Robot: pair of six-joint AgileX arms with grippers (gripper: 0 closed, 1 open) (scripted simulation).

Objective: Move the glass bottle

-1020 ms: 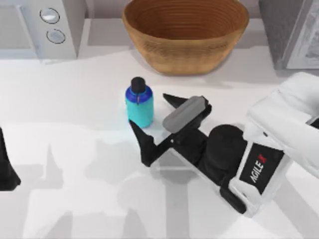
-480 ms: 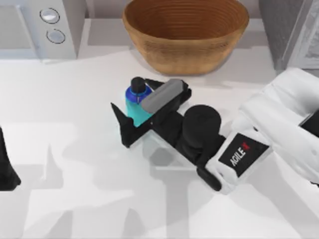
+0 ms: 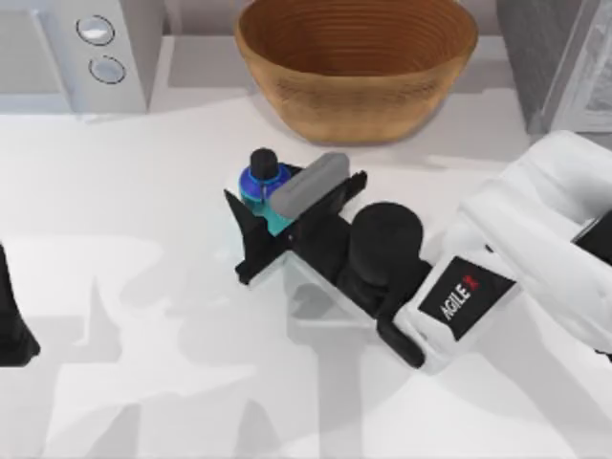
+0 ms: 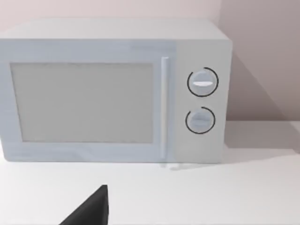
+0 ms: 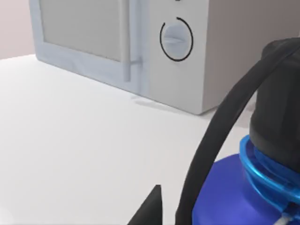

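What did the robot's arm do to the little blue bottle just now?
The right gripper slid toward the top view's left, up to the bottle, and its jaws narrowed around it; whether they grip it yet is unclear. The bottle, basket, microwave and left arm stayed put.

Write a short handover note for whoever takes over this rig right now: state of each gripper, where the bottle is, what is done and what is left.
Right gripper: low at the table's middle, fingers on either side of the bottle, closed in on its body. It looks gripped, not yet lifted.
Left gripper: parked at the table's left edge, idle.
Bottle: upright on the table, in front of the basket and to the right of the microwave.
Done: approach and closing on the bottle.
Left: lift it and carry it to its new place, then release.
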